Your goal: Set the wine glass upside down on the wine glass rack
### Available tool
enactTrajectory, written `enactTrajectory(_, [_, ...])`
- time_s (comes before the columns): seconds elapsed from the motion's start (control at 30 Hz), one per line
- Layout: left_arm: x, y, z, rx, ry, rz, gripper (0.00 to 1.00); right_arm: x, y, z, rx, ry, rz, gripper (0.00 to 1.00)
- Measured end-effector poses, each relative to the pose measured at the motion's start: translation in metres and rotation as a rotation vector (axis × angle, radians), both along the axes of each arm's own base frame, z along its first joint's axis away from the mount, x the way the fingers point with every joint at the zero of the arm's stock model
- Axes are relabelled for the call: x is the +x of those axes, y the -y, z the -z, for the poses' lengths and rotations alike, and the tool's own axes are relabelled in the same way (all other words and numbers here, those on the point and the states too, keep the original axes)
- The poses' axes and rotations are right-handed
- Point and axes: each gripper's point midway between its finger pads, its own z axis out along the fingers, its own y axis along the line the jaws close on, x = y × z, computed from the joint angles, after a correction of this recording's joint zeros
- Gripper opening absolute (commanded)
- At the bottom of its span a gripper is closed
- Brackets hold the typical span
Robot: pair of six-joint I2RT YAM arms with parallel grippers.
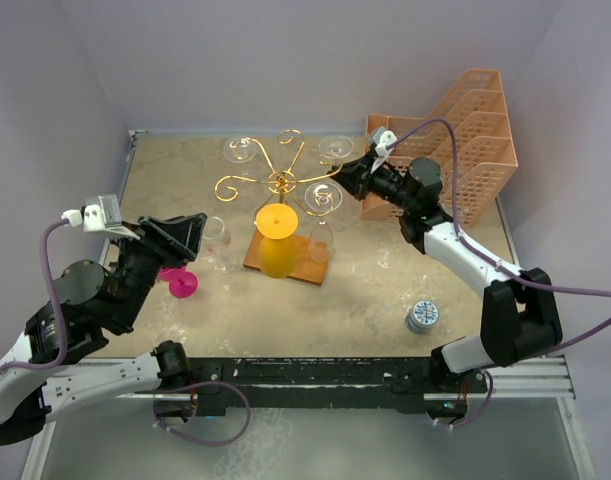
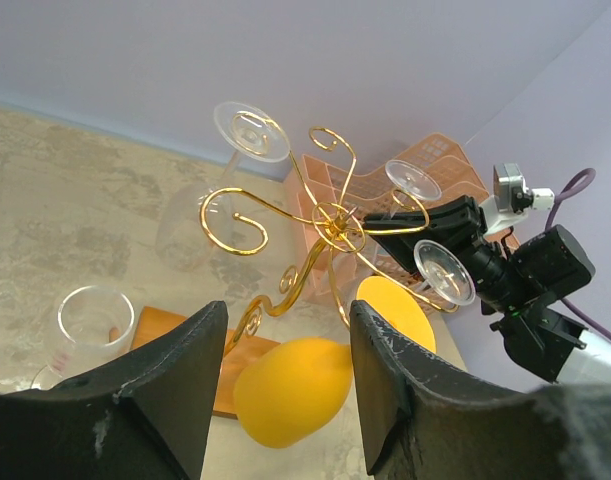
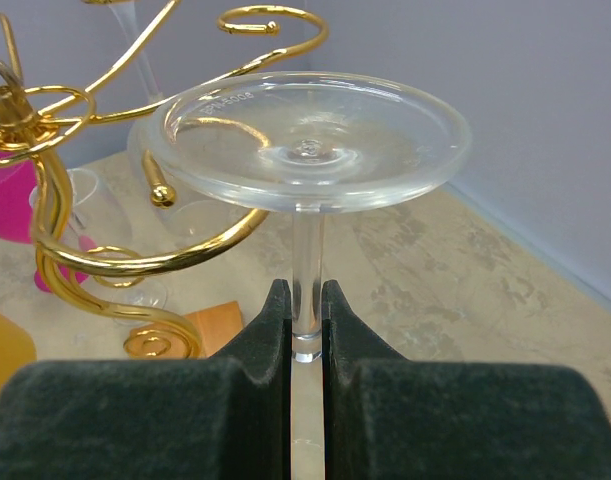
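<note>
The right fingers (image 3: 255,335) pinch the stem of a clear glass (image 3: 310,140) and hold it upside down, foot on top. The foot sits just above a curled arm of the rack (image 1: 282,181), on the rack's right side. The stem is just beside that arm, but it is unclear whether it lies inside the curl.

The left fingers (image 2: 175,370) are partly open and hold nothing, low over the left part of the desk (image 1: 385,290) and pointing at the rack. A yellow glass (image 1: 276,245) hangs upside down at the rack's near side, over the wooden base (image 1: 310,268). Two more clear glasses (image 1: 240,150) (image 1: 335,148) hang from the far left and near right arms.

Another clear glass (image 1: 217,243) stands upright just beside the left fingers. A pink glass (image 1: 180,283) lies partly hidden under the left arm. A peach tray stack (image 1: 465,150) stands at the far right.
</note>
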Motion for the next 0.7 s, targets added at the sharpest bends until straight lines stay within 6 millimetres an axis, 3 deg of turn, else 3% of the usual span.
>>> enactTrajectory(0.17, [0.000,0.000,0.000,-0.001,-0.001,0.000,0.50,0.003,-0.006,0.006,-0.018,-0.001,-0.039,0.00])
enactTrajectory(0.7, [0.002,0.004,0.002,0.004,-0.008,0.001,0.50,0.002,-0.021,-0.005,-0.028,0.035,-0.148,0.00])
